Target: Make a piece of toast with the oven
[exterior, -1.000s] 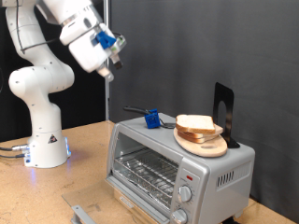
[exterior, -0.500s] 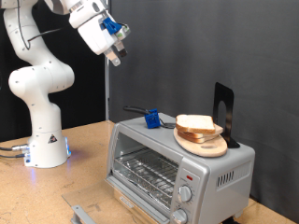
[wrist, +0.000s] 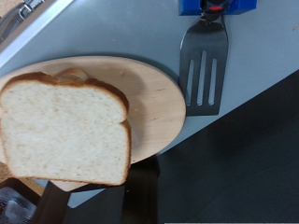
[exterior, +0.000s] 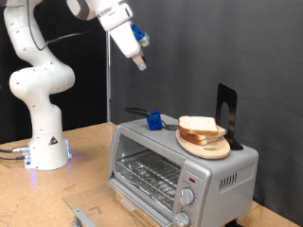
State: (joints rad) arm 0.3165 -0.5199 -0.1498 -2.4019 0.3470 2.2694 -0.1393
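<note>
Clearly the gripper (exterior: pixel 142 65) hung high in the air in the exterior view, well above the toaster oven (exterior: pixel 180 170) and off toward that picture's upper middle. It held nothing, and whether its fingers stood apart or together could not be told: they were too small in the exterior view and did not show at all in the wrist view.

The piece of toast (exterior: pixel 198 125) lay flat on the round wooden plate (exterior: pixel 206 146), which rested on the oven's silver top. From the gripper, the bread lay at about four o'clock in the exterior view, down and well apart. In the wrist view the slice (wrist: pixel 64 129) filled much of the plate (wrist: pixel 154 105), its domed crust edge at about eleven o'clock.

Beside the plate on the oven top lay a slotted metal spatula (wrist: pixel 203 65) with a black handle (exterior: pixel 152 120), right up against the plate's edge. The oven's glass door (exterior: pixel 99 214) hung open over the tabletop (exterior: pixel 85 151), the wire rack (exterior: pixel 151 176) bare, so the bread was not yet inside.
</note>
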